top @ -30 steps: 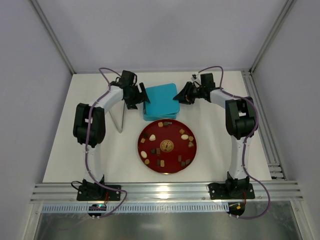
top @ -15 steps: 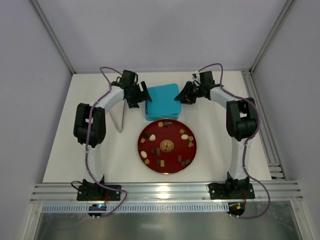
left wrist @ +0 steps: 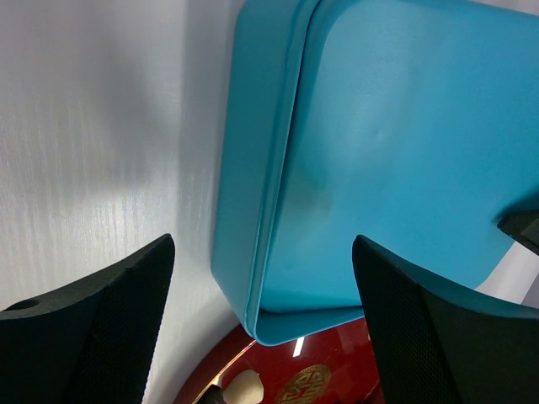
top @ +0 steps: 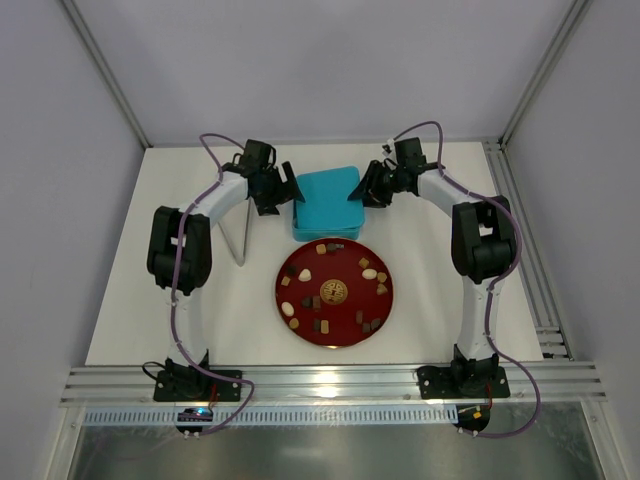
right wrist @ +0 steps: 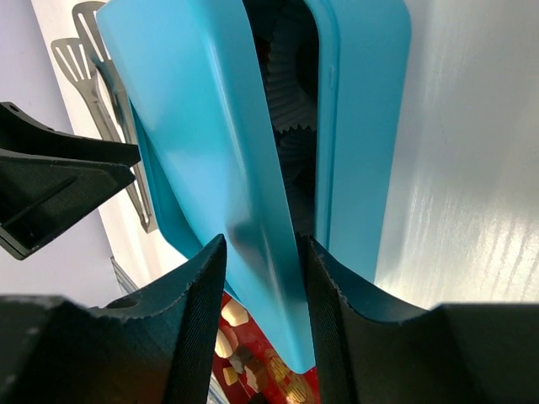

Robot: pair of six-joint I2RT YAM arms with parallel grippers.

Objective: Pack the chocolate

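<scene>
Several small chocolates [top: 303, 273], brown, tan and cream, lie on a red plate [top: 383, 310] in the middle of the table. Behind it stands a teal box [top: 325, 205]. My right gripper [top: 368, 192] is part open around the right edge of the teal lid [right wrist: 210, 143], between its fingers [right wrist: 261, 252] and lifted off the box base [right wrist: 362, 126]. Dark pleated cups [right wrist: 290, 76] show in the gap. My left gripper [top: 283, 192] is open at the box's left side, its jaws wide apart [left wrist: 263, 278] above the lid [left wrist: 404, 151], touching nothing.
Metal tongs [top: 240, 235] lie left of the plate and also show in the right wrist view [right wrist: 84, 34]. A round gold emblem [top: 332, 291] sits at the plate's centre. The plate's far rim [left wrist: 337, 353] lies just under the box's near corner.
My right gripper has drawn back and slightly right with the lid's edge, and the teal lid has shifted a little right. The left gripper has hardly moved.
</scene>
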